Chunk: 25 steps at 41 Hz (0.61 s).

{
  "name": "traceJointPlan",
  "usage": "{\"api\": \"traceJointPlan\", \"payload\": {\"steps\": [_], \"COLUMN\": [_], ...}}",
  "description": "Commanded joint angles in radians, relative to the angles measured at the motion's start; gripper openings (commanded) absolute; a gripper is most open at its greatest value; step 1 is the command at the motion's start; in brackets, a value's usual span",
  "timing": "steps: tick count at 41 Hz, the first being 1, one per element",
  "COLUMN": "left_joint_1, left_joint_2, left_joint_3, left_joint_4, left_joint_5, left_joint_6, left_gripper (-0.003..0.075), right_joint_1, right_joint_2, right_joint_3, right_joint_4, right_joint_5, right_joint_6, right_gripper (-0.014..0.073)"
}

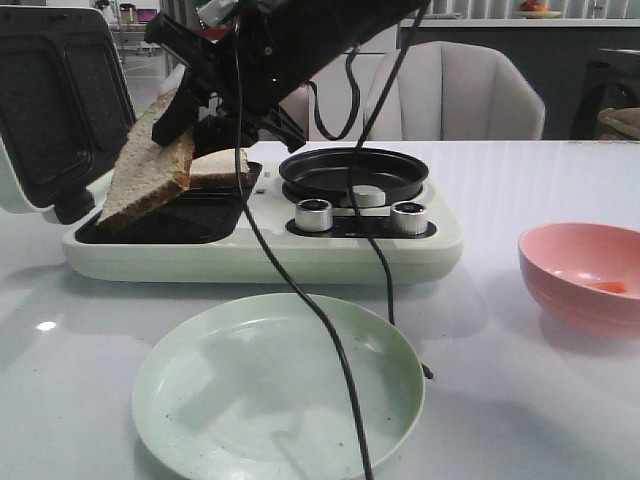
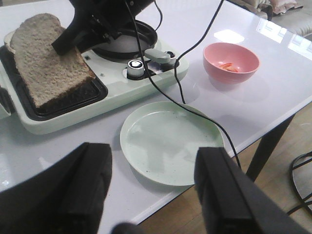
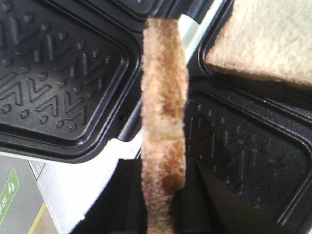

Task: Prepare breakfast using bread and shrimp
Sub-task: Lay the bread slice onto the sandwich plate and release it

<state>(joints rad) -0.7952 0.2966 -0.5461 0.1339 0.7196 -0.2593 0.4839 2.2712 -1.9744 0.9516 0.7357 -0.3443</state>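
A: While the right gripper pinches a bread slice by its upper edge, where does that slice sit?

B: It hangs tilted, its lower edge on the dark grill plate of the pale green breakfast maker. A second slice lies flat behind it on the same plate.

A: And the left gripper?

B: Its fingers are spread wide, holding nothing, near the table's front edge above a pale green plate.

A: The shrimp?

B: Orange pieces inside a pink bowl, well apart on the right.
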Motion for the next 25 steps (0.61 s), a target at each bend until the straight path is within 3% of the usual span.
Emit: {"api": "traceJointPlan", "payload": {"steps": [1,5,14,25], "left_joint_1": [-0.008,-0.008,-0.008,-0.008], "left_joint_2": [0.009,0.009,0.009,0.009], "left_joint_3": [-0.029,-0.029,-0.029,-0.029], "left_joint_4": [-0.002,-0.002,-0.002,-0.002], "left_joint_5": [-0.085,-0.085,-0.085,-0.085], "left_joint_6": [0.0,0.0,0.0,0.0], "left_gripper": [0.0436,0.0436,0.0436,0.0436], "right_joint_1": [-0.002,0.0,-0.006,-0.064], "right_joint_2": [-0.061,-0.061,-0.074,-0.175], "right_joint_3": [-0.042,-0.042,-0.044,-0.046], "right_joint_4": [0.051,0.051,0.023,-0.245], "right_joint_5": [-0.016,-0.016,0.014,0.092], "right_joint_6": [-0.01,-0.01,-0.01,0.059], "right_gripper": [0.0381,0.0439,0.0433,0.0433]}}
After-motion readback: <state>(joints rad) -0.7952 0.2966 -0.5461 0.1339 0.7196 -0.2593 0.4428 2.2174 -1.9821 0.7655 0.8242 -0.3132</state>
